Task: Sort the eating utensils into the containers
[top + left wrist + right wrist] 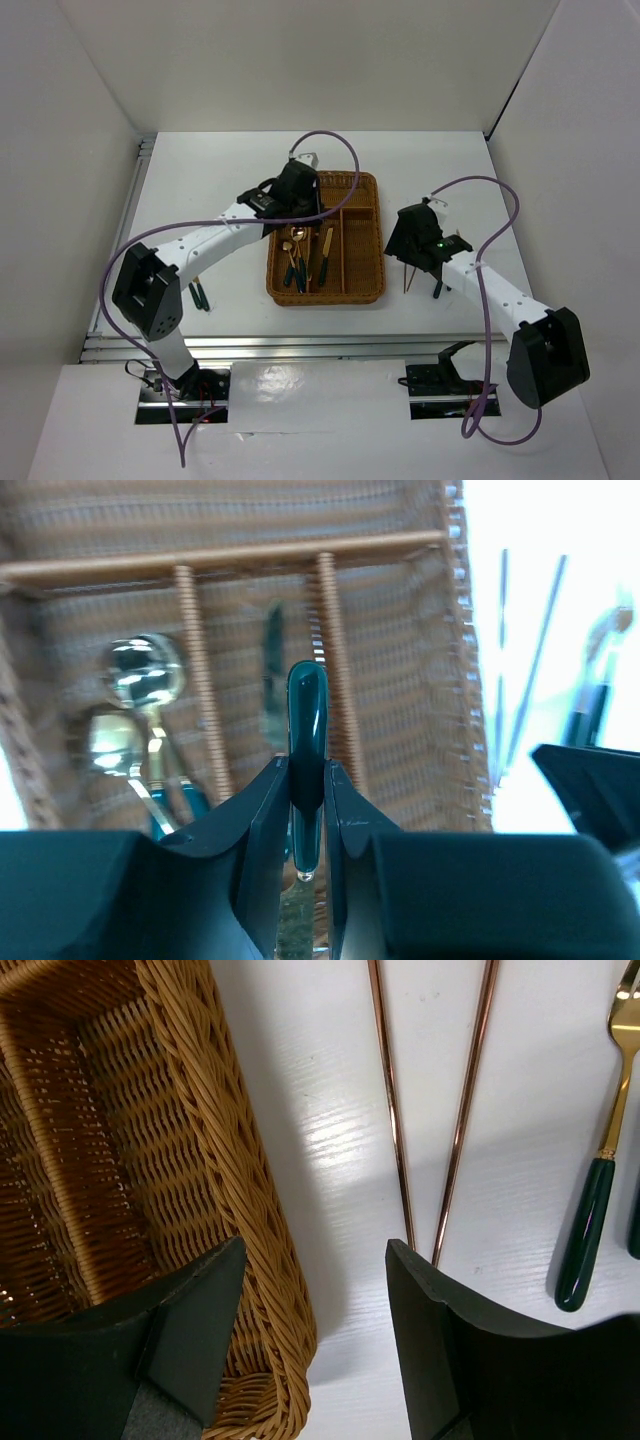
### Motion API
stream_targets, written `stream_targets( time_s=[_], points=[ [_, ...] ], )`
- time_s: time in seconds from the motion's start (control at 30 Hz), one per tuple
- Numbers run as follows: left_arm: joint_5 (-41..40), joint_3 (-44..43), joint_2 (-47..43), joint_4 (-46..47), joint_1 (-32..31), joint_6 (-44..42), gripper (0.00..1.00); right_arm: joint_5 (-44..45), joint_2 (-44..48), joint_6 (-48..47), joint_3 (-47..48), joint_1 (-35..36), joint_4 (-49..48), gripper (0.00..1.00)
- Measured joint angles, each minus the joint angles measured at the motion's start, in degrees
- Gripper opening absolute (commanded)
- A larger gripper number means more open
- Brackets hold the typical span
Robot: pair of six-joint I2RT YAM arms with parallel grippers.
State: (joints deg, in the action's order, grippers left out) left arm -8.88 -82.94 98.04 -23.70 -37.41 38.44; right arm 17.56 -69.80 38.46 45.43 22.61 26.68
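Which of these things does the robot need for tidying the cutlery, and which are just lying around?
For the job: wicker tray, spoons already in it, green-handled utensil in the left fingers, chopsticks and fork on the table.
Just lying about: purple cables, metal rail at the table's near edge.

white counter (200,180). brown woven tray (372,292) sits in middle. two thin chopsticks (391,1110) lie just beside tray's right wall, close at one end, wider at other. gold fork (603,1150) with dark green handle lies past them, apart. more dark green handles (200,295) lie left of tray.
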Motion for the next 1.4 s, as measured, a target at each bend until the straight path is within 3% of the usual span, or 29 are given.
stream_targets(
  time_s=[0.63,1.07,1.4],
  points=[
    [1.75,-0.94,11.15,5.31,-0.94,5.14,0.25,-0.09,0.46,-0.02,0.00,-0.11,0.00,0.66],
    [-0.22,-4.35,14.97,4.48,-0.94,5.42,0.54,-0.48,0.46,-0.02,-0.02,-0.11,0.00,0.66],
    [-1.33,-6.40,11.04,0.15,-0.42,3.19,0.59,-0.72,0.63,-0.02,-0.07,-0.11,-0.04,0.66]
  ],
)
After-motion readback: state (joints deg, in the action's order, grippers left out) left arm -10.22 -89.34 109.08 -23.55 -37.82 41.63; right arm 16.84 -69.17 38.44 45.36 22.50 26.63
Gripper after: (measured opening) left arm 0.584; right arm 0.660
